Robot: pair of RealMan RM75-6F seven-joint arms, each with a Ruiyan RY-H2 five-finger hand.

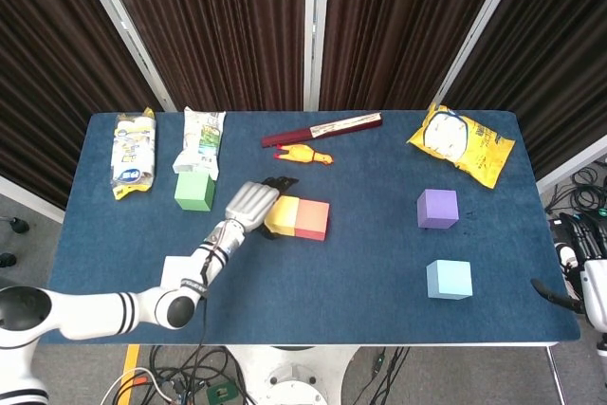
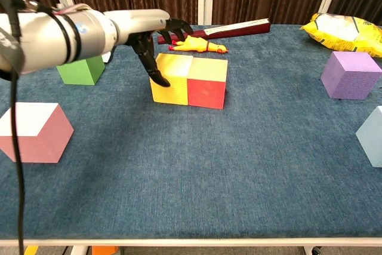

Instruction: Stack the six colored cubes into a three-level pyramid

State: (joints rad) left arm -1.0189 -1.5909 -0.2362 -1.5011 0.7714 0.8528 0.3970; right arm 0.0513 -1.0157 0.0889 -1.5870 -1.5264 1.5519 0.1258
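The left robot hand sits at the left flank of the yellow cube, its dark fingers spread and curved down over that cube's near-left corner; from the chest view one fingertip seems to touch the front face, though whether it truly bears on it or hangs just clear I cannot tell, and it holds nothing. The yellow cube stands flush against the red cube on its right, so the pair forms a short row running left to right across the middle of the worktop. The row's long axis matters most, since a third cube must join it in line to finish the base. The green cube lies just left and a little behind the hand, and the pink cube sits nearer the front-left edge, both on this arm's side. The purple cube and light blue cube are well apart on the right, nearer the right robot hand, which shows only at the frame edge, its fingers not readable.
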